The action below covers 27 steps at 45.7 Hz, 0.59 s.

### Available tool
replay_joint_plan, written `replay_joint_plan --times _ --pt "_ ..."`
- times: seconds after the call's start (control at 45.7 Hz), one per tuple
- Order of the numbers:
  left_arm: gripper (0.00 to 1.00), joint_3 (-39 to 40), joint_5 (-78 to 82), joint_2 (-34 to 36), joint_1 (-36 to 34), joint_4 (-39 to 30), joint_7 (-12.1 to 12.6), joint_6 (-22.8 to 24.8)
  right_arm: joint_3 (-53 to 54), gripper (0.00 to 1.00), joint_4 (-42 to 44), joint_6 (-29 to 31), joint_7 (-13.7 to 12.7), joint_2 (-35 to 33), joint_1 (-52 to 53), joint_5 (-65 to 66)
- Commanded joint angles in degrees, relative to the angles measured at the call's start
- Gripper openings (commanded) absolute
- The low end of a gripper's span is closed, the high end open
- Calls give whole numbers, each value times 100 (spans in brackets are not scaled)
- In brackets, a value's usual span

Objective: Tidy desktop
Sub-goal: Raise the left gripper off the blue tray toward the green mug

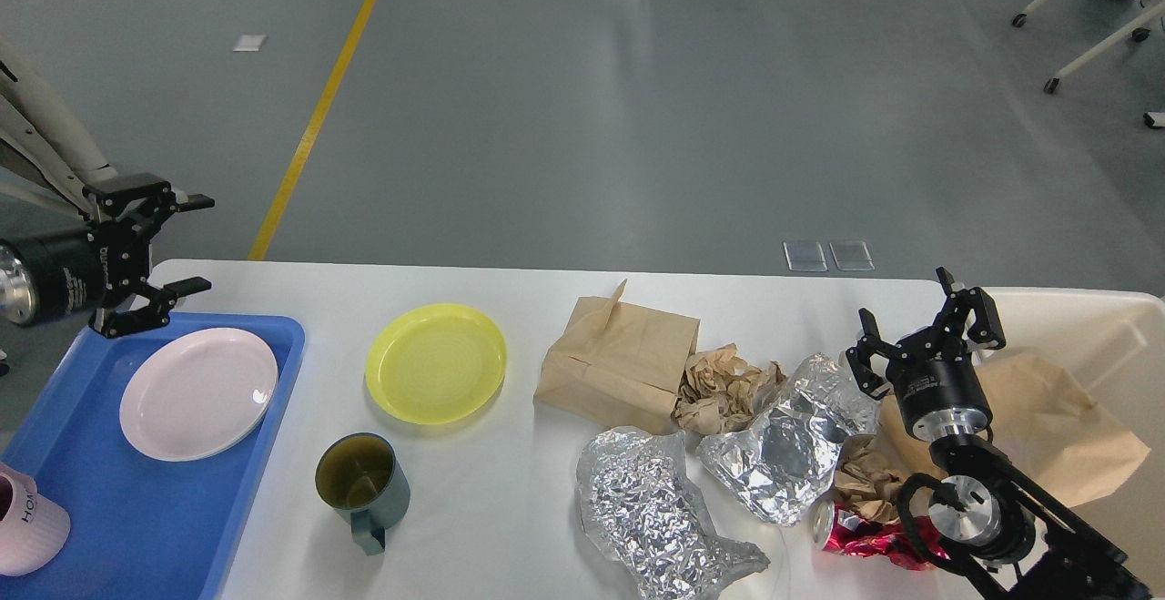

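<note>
your left gripper (196,244) hangs wide open w/ nothing in it, over the far left corner of the desktop (510,491), just above the blue tray (273,345) w/ its pink plate (198,392). right gripper (910,327) also open & empty, above the desktop's right end, beside the foil (792,436) & next to the bin (1083,327). yellow plate (436,362), green mug (361,483), paper bag (619,363) all sit on the desktop between the two.

The place looks like a robotics lab or industrial test hall: a wide, glossy grey-green poured floor (637,108) marked with a long yellow painted line (323,104), white wheeled stand legs (1078,13) at the far right, and a plain white table (510,491).
</note>
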<state>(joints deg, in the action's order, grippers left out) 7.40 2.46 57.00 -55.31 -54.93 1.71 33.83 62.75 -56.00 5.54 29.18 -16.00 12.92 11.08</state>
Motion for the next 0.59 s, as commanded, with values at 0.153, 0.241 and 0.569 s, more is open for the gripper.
replay_joint_plan --times 0.153,0.241,0.569 --pt "97 -5420 88 -1058 -4722 -96 14 713 0 100 1 0 0 0 0 -1" --pt "97 -7047 -79 -1963 -6128 -377 -205 748 0 100 1 0 0 0 0 -1" --pt "97 -8500 -333 -4556 -8556 -2197 -856 1583 0 100 1 0 0 0 -9 -1"
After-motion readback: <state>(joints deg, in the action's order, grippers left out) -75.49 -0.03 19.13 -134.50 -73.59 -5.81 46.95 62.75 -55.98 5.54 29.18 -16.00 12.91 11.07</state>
